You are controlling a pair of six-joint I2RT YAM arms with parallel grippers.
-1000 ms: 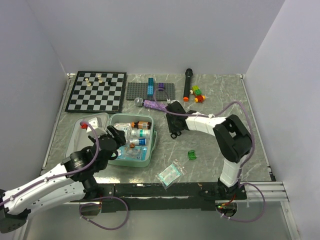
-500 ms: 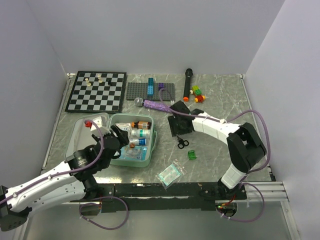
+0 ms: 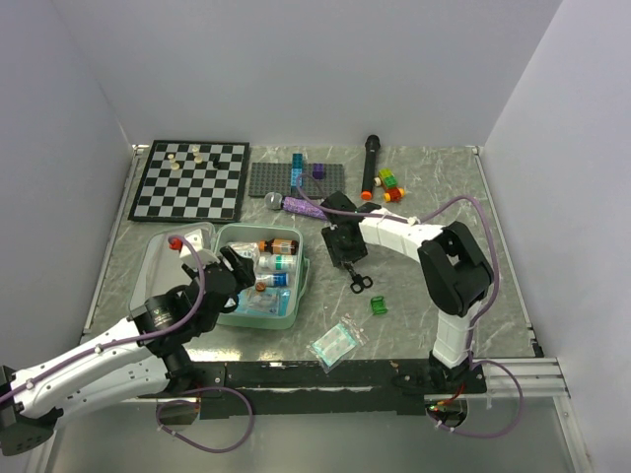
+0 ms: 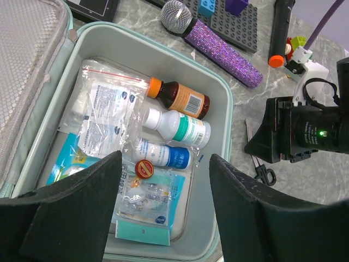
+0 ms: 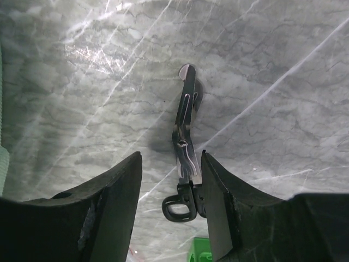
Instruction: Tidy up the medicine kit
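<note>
The mint-green medicine kit [image 3: 300,281] lies open at the left, its mesh-lined lid [image 3: 187,246] folded out to the left. In the left wrist view its tray [image 4: 210,218] holds a brown bottle [image 4: 177,98], a white bottle [image 4: 182,125], a blue-and-white bottle [image 4: 163,154] and sachets in plastic bags. My left gripper [image 3: 232,268] [image 4: 163,164] is open and empty above the tray's near edge. Black scissors [image 3: 360,280] [image 5: 185,142] lie closed on the table right of the kit. My right gripper [image 3: 343,254] [image 5: 170,158] is open just above them, fingers either side of the handle end.
A chessboard [image 3: 189,180] and a grey studded plate [image 3: 296,179] sit at the back. A purple glitter microphone [image 3: 301,205], a black microphone [image 3: 370,163] and small bricks [image 3: 389,185] lie behind the right gripper. A green brick [image 3: 379,305] and a clear packet [image 3: 336,343] lie near the front.
The scissors, partly hidden under the right gripper a second ago, now lie in view on the table. The right gripper has shifted slightly. The left arm has barely moved.
</note>
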